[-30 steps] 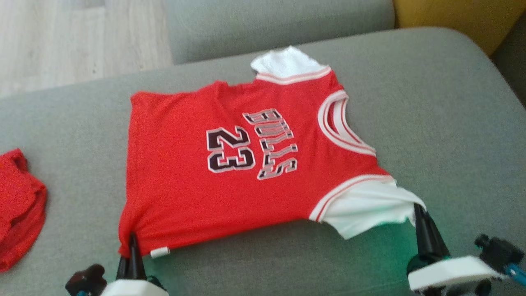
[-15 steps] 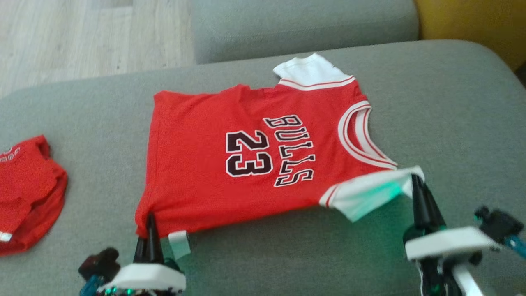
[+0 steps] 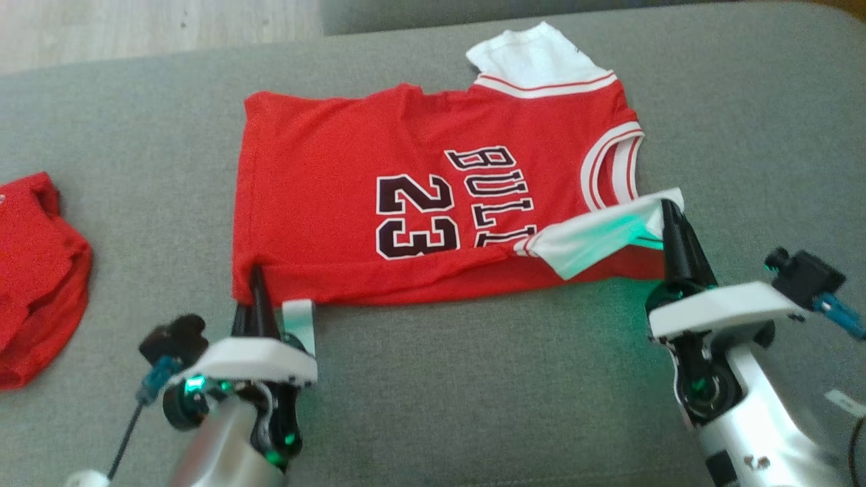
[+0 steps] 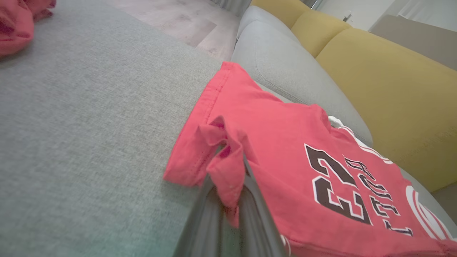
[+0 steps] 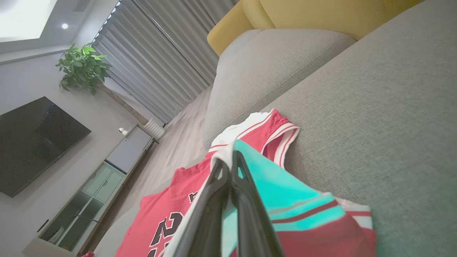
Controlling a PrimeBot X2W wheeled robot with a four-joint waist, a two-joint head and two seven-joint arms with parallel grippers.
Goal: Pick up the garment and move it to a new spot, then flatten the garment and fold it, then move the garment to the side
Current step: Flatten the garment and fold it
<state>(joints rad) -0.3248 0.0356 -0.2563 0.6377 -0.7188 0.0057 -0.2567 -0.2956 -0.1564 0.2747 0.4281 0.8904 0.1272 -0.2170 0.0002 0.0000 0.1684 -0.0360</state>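
Left gripper [image 3: 257, 287], just right of a spare red cloth [image 3: 34, 270], is pressed together on the near left hem corner of the jersey [image 3: 352, 196]. A white label [image 3: 299, 321] hangs just beside it. The jersey lies print-up in the middle of the grey sofa cushion [image 3: 473, 392], mostly smooth. Right gripper [image 3: 668, 220] pinches the near white sleeve, lifted over the chest.

By this evidence, placing and flattening look done. The first fold, near edge toward the far side, appears under way. Further folds and the move aside remain.

Left wrist view adds the hem cloth bunched between the fingers [image 4: 203, 225] and a yellow sofa back [image 4: 375, 89]. Right wrist view adds a television [image 5: 32, 142], plant [image 5: 82, 67] and curtains [image 5: 160, 60] beyond the sofa.
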